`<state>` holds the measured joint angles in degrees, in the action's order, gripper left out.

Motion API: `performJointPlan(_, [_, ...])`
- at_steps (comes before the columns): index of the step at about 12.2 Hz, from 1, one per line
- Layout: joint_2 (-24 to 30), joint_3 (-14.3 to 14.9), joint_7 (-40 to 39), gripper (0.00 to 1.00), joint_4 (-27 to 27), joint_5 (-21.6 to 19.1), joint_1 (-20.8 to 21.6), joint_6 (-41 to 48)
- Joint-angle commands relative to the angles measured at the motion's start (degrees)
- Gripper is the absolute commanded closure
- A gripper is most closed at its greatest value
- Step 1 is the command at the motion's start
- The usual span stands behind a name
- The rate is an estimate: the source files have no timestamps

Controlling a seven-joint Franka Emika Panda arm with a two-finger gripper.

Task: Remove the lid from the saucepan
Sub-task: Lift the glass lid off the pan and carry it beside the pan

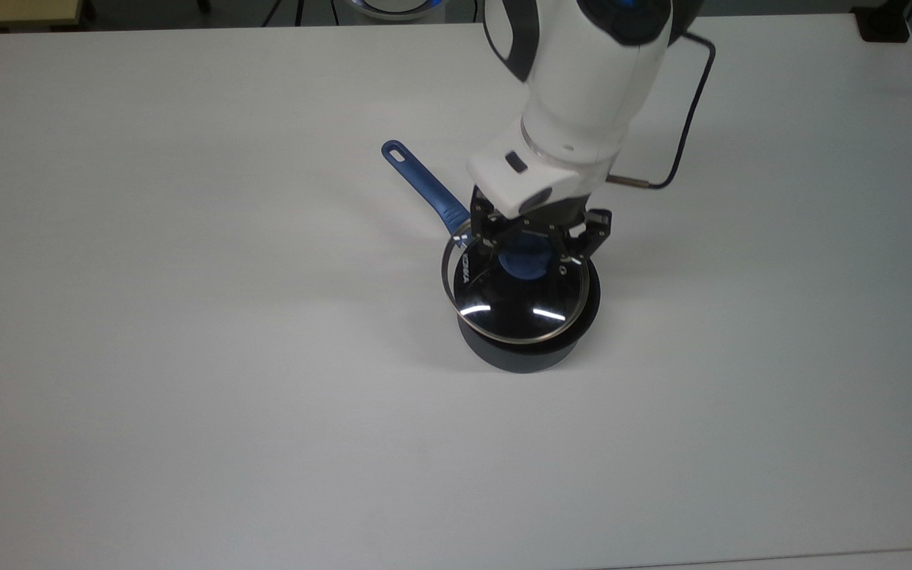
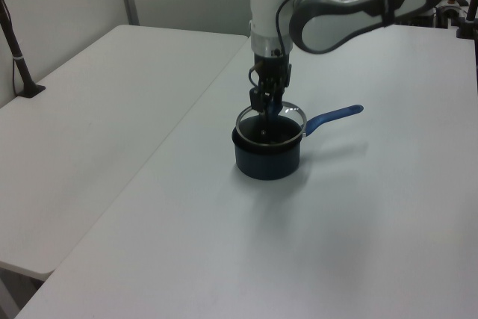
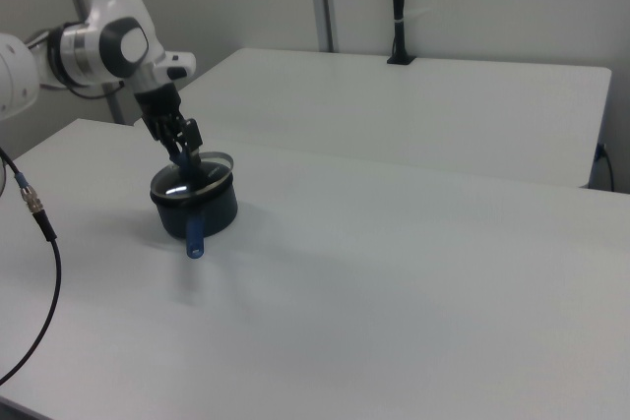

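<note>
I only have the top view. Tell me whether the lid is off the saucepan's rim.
Observer: In the left view, the lid hangs above the saucepan, its steel rim apart from the pot's edge.
Operator: Report the claw's grip.
Observer: The left view shows the claw coming straight down, shut on the lid's blue knob.
Operator: Check that the pot is not hanging too.
Observer: In the right view, the saucepan rests on the table, its handle pointing toward the camera.
</note>
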<state>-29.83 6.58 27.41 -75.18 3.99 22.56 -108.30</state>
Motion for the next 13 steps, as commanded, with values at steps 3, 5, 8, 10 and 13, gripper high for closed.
performJointPlan(3, [10.76,-0.08,-7.61,0.65,-5.59,-4.96,-10.92,3.10])
performJointPlan(5, [10.76,-0.08,-13.23,0.65,-7.07,-4.87,-18.13,2.66])
performJointPlan(8, [9.80,-0.08,-19.39,0.65,-12.16,-4.87,-26.23,-3.02])
performJointPlan(10, [7.17,-0.08,-20.20,0.65,-16.56,-4.87,-28.79,-12.76])
performJointPlan(13, [5.31,-0.08,-24.58,0.65,-21.83,-5.05,-30.90,-21.23])
